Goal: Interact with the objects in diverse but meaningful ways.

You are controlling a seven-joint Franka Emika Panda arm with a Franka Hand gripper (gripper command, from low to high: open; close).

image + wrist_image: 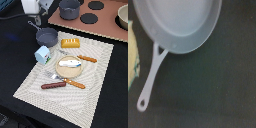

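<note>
Fish (70, 63) on plate (60, 72); sausage (53, 85) near fork (67, 81).

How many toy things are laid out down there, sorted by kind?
Food: 3 – bread loaf, sausage, silver fish
Carton: 1 – pale blue carton
Cookware: 3 – grey long-handled pan, dark pot, cream pot
Cutlery: 2 – orange-handled knife, orange-handled fork
Plate: 1 – round tan plate
Total: 10

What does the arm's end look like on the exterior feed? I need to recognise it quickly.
Only the arm's end shows, at the top of the exterior view's left: a white, boxy, blurred housing with a grey part beside it. A dark cable trails off to the left. No markings are legible, and the fingers are blurred.
</note>
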